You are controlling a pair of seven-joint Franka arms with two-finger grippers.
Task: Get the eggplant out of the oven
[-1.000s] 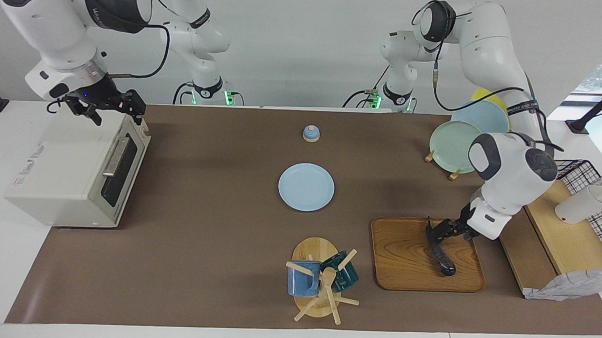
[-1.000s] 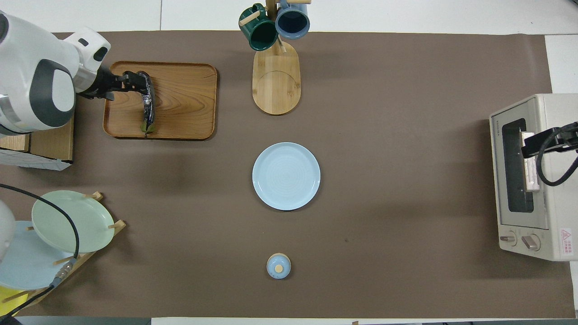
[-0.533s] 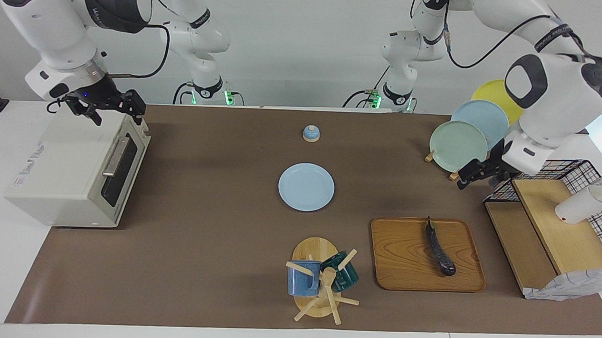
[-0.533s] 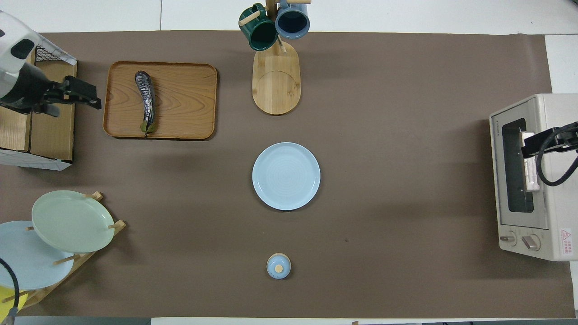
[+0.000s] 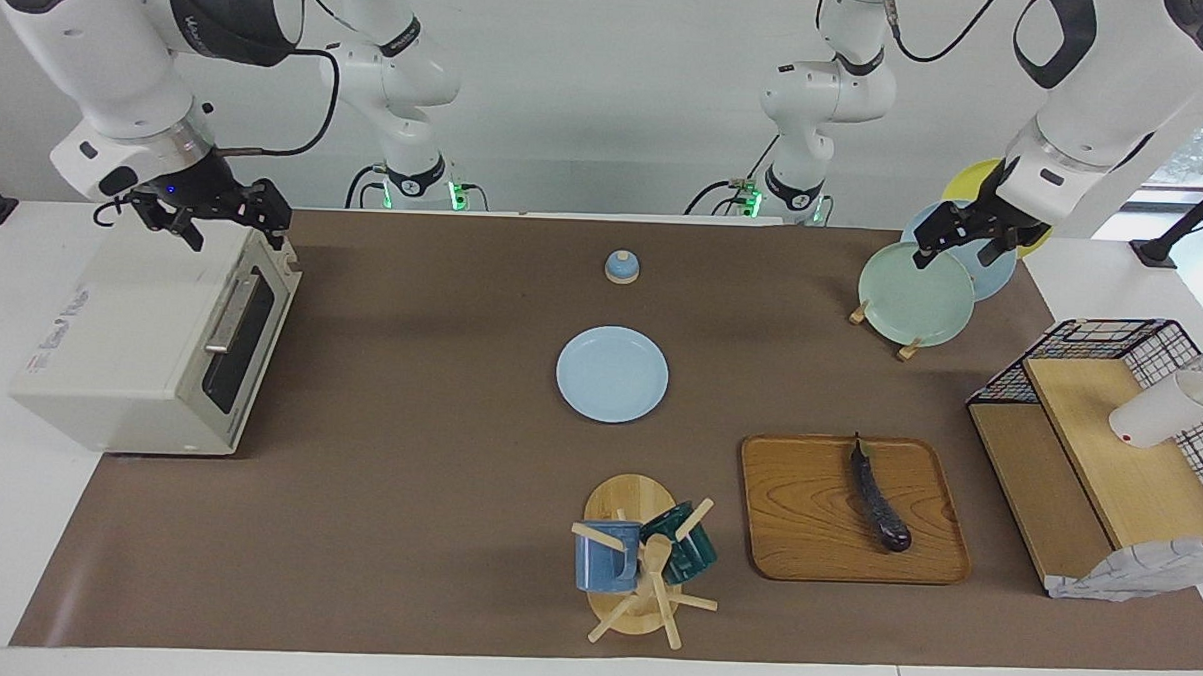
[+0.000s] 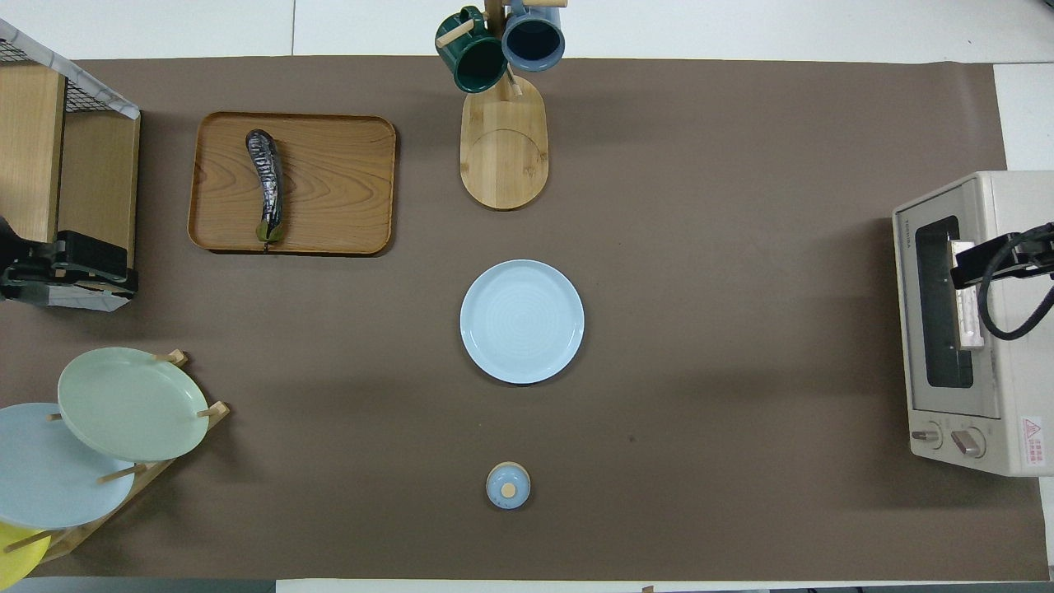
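While both arms are raised off the table, the eggplant [image 5: 878,494] lies flat on a rectangular wooden tray [image 5: 806,510], a slim, slightly curved, glossy dark purple-black body with its thin stem tip pointing toward the robots. The left gripper [image 5: 953,240] hangs in the air between the tray and the plate rack [image 5: 906,349], its black fingers spread apart and holding nothing; the tray and eggplant sit well apart from it, farther from the robots. Leaning in the rack beside it are smooth round plates, pale green [image 5: 913,292], pale blue and yellow. The right gripper [image 5: 228,215] hovers over the top front edge of the oven [image 5: 126,356], released and empty as well. Boxy and off-white, the oven carries a dark glass door with a metal bar handle [image 5: 230,314], and the door appears shut. Between the two grippers, on the brown mat [image 5: 406,491], rest a round pale blue plate [image 5: 611,373] and, nearer the robots, a small blue domed lid [image 5: 621,267] with a wooden knob. A wooden mug tree [image 5: 643,580] on an oval base holds a blue mug and a dark green mug. At the left arm's end stands a black wire basket [image 5: 1142,342] with wooden shelves.
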